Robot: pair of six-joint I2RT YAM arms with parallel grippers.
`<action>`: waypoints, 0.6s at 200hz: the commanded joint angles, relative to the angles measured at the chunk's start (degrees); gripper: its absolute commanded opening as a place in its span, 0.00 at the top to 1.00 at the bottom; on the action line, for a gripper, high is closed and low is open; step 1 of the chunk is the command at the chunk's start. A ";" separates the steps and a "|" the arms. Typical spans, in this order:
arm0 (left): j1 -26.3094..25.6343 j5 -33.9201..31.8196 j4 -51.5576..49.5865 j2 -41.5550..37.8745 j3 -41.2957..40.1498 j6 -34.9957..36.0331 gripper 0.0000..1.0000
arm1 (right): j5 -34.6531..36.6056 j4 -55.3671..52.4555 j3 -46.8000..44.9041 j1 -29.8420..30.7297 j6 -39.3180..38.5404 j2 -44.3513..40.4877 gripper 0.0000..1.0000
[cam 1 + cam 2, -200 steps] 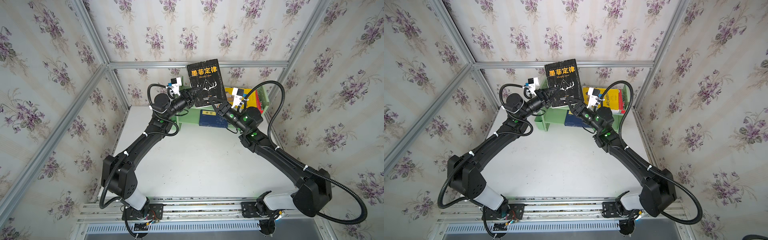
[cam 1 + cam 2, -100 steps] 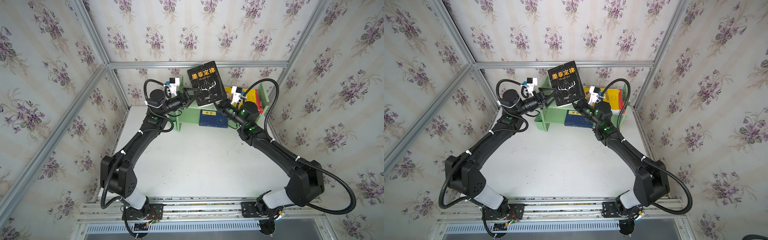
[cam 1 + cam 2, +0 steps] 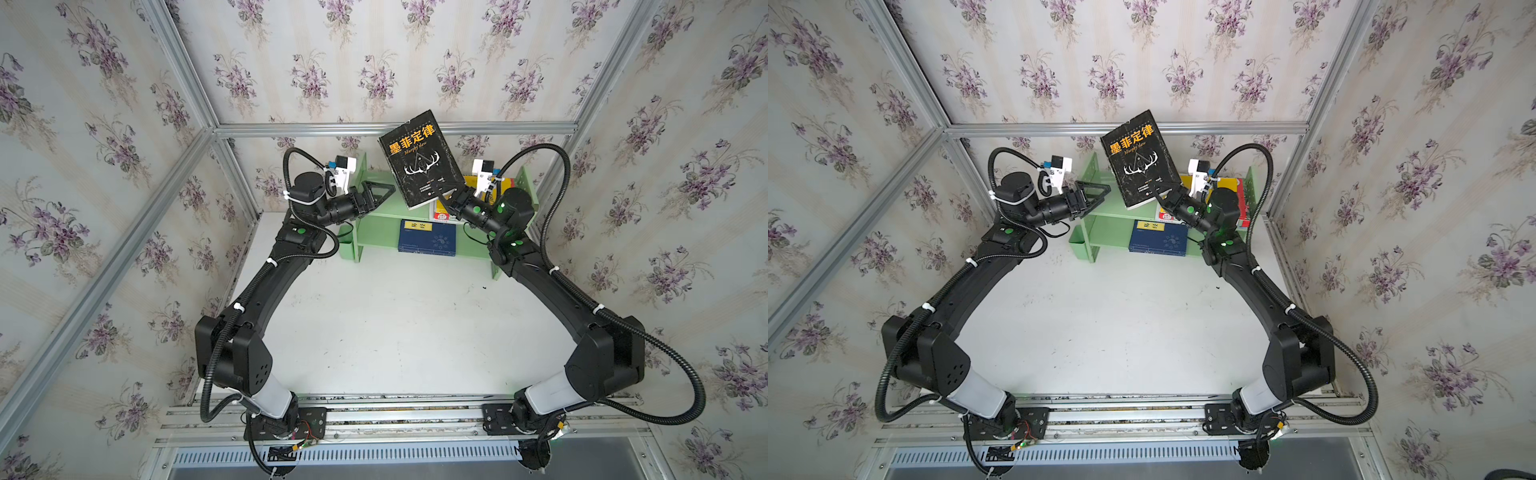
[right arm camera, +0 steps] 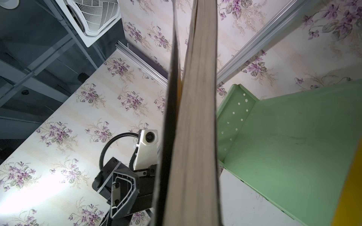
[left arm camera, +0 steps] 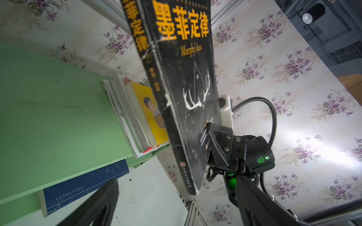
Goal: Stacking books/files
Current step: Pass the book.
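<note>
Overhead, the white surface [image 3: 395, 332] lies between two black arms that reach from the near rail toward the far wall. A green shelf [image 3: 382, 210] stands at the far edge of the surface, against the flowered wall.

The left arm [image 3: 266, 291] bends in from the left and the right arm [image 3: 552, 286] from the right, and both wrists end at the shelf.

The black book [image 3: 422, 164] with the orange title and white antlers is held in the air above the shelf. Its cover faces up and its title end tilts toward the far wall, as both top views show [image 3: 1140, 160]. In the right wrist view its page edge [image 4: 195, 117] fills the middle, and the front cover gapes slightly from the pages.

A stack of books [image 5: 133, 121] lies flat on the right half of the upper board, with the yellow book [image 5: 150, 111] showing a cartoon man on top. A navy book [image 3: 428, 243] lies flat below that board, seemingly on the lower level, though the angle leaves this unsure.

The right tool [image 3: 455, 196] is clamped on the near right corner of the black book. The left tool [image 3: 384, 192] sits just left of the book, its jaws apart with nothing between them, clear of the cover.
</note>
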 commanded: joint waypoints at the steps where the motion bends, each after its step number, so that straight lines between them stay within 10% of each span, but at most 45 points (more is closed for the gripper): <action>1: -0.09 -3.33 0.63 -0.72 0.11 1.79 0.03 | -7.11 6.24 2.22 -1.47 0.87 0.34 1.00; 120: -0.02 -5.90 1.18 -1.98 -0.14 1.65 0.01 | -12.04 5.93 2.48 -4.60 1.07 0.43 1.00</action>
